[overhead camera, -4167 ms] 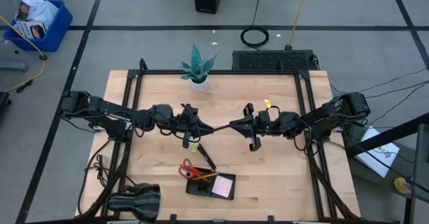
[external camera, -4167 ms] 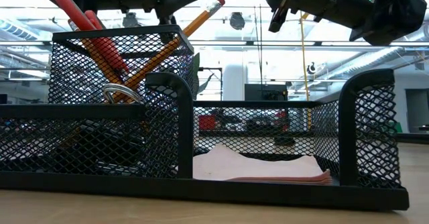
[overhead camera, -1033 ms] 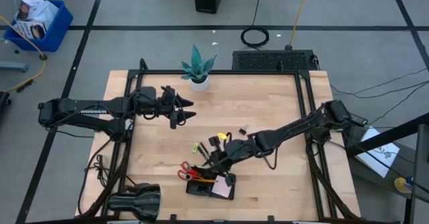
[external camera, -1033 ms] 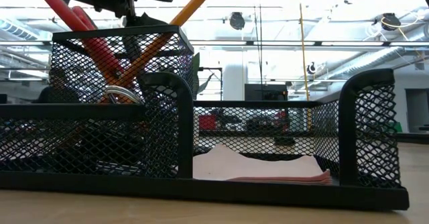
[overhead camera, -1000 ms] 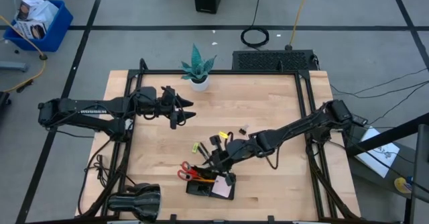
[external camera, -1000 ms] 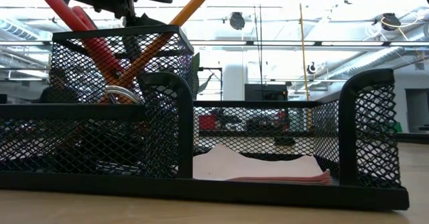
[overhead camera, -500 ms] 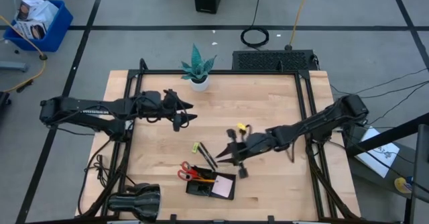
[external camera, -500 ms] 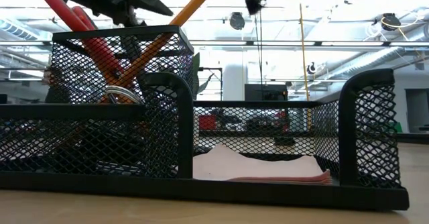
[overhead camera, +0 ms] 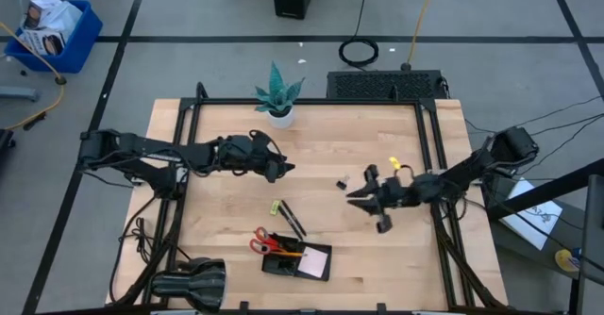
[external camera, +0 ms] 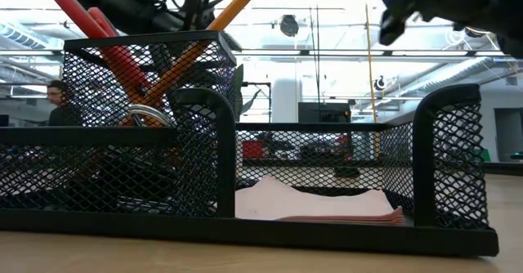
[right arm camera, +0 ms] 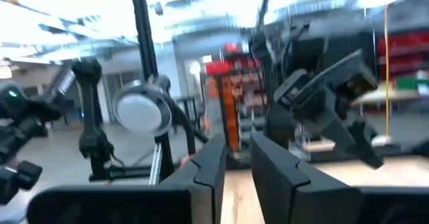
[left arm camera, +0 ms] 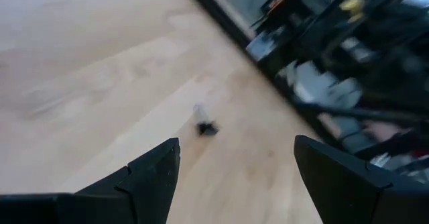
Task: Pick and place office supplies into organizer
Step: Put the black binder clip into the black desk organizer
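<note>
The black mesh organizer stands near the table's near edge. In it are red-handled scissors, an orange pencil and a pink note pad. Two black pens and a small yellow piece lie on the table just beyond it. A tiny black clip lies mid-table. My left gripper is open, left of the clip and pointing at it. My right gripper hovers right of the clip, its fingers a narrow gap apart, with nothing between them.
A potted teal plant stands at the table's far edge. A black rounded lamp-like thing lies at the near left corner. Bare wood lies between the two grippers around the clip. A person shows in the room behind.
My right gripper has drawn back from the organizer toward the table's right edge and a little farther from the near edge, tipping its fingers upward. My left gripper has moved right and down toward the black clip, rolling as it went. The supplies have stayed put.
</note>
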Robot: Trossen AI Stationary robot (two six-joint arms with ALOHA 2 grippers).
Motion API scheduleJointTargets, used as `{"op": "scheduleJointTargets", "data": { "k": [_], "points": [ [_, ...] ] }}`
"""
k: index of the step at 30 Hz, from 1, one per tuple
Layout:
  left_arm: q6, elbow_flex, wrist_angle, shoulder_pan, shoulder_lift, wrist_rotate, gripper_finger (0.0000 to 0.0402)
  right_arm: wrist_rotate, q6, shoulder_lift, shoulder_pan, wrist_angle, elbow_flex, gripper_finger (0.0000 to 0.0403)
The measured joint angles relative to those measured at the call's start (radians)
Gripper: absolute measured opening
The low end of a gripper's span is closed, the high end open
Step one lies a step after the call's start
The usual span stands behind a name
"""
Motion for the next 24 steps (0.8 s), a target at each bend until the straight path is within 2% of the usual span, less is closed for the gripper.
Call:
{"op": "scheduleJointTargets", "data": {
  "k": [3,7,13,18,24],
  "points": [
    [-0.019,0.000,0.065,0.000,0.016,0.001,0.0296,-0.001,-0.037,-0.009,0.018,0.100,-0.075,0.0064],
    [-0.003,0.045,0.041,0.000,0.036,0.000,0.0296,0.005,-0.054,-0.040,0.015,0.118,-0.134,0.0064],
    [0.040,0.253,-0.160,-0.011,0.170,0.006,0.0296,0.001,-0.103,-0.096,0.011,0.122,-0.172,0.0064],
    [0.050,0.422,-0.345,-0.012,0.288,0.039,0.0296,-0.005,-0.145,-0.202,0.044,0.136,-0.242,0.0064],
    [0.050,0.503,-0.372,-0.016,0.375,0.043,0.0296,0.004,-0.138,-0.272,0.081,0.071,-0.260,0.0064]
  ]
}}
